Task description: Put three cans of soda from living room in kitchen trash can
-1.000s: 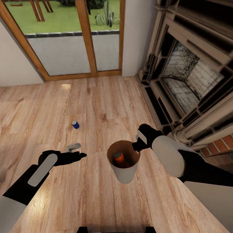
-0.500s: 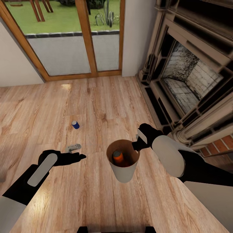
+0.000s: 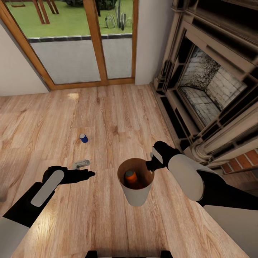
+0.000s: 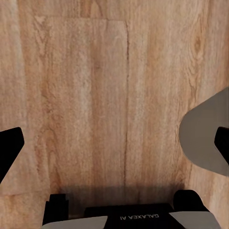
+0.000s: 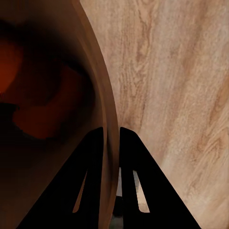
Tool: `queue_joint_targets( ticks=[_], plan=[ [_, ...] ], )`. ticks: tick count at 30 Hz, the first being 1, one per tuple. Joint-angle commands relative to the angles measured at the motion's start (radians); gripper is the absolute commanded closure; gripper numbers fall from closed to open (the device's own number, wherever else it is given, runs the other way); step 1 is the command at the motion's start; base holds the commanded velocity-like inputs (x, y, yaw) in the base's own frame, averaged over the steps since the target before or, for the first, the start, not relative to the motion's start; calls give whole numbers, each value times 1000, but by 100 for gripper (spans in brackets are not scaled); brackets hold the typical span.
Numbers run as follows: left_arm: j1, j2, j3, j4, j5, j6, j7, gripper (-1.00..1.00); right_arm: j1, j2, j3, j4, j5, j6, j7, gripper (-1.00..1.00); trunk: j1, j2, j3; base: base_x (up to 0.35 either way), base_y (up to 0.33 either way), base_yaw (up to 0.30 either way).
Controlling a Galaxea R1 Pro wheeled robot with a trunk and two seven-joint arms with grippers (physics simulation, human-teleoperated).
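Right now the right tool (image 3: 149, 165) is clamped on the rim of the trash can (image 3: 136, 195), one finger inside the wall and one outside, as the right wrist view shows with the thin wall (image 5: 106, 119) pinched between the two dark fingers. An orange soda can (image 3: 130, 177) sits inside the bin, against its orange-brown inner wall. The left tool (image 3: 87, 174) hangs over the wood plank floor (image 3: 107, 114) with its fingers spread wide apart and nothing between them. A blue soda can (image 3: 84, 138) stands on the floor toward the glass doors (image 3: 71, 53). The grey piece at the left tool is part of the tool itself. The fireplace (image 3: 208, 89) lines the floor's right edge.
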Motion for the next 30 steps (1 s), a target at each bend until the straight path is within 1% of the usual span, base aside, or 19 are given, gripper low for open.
queue_joint_targets(
  ticks=[1,4,14,16,18,19,20,21,23,27,30],
  plan=[
    [0,0,-1,-1,0,0,0,-100,1,0,-17,1,-21,-1,6,100,0,0,0,0,0,0],
    [0,0,-2,-2,0,0,-1,-100,1,0,-27,1,-21,-1,7,100,0,0,0,0,0,0],
    [-1,0,1,-7,0,2,-3,-100,2,0,-91,2,-22,-2,6,100,0,0,0,0,0,0],
    [-1,-1,-1,-13,0,2,-3,-100,4,0,-96,2,-22,-2,6,100,0,0,0,0,0,0],
    [-1,-1,-3,-27,0,1,-2,-100,9,0,-100,2,-22,-3,6,100,0,0,0,0,0,0],
    [-1,-2,-3,-51,3,2,-2,-100,14,0,-102,1,-22,-3,5,100,0,0,0,0,0,0],
    [-1,-2,-3,-51,3,2,-2,-100,14,0,-102,1,-22,-3,5,100,0,0,0,0,0,0],
    [-1,-2,-4,-87,4,2,-2,-100,19,0,-104,1,-22,-3,3,100,0,0,0,0,0,0],
    [-1,-3,-4,-117,3,2,-1,-100,21,0,-105,1,-22,-3,3,100,0,0,0,0,0,0],
    [-1,-3,-2,-143,1,2,1,-100,28,0,-117,0,-22,-6,2,100,0,0,0,0,0,0],
    [0,-3,-1,-149,-1,1,3,-100,36,0,-125,1,-22,-30,3,100,0,0,0,0,0,0]
  ],
)
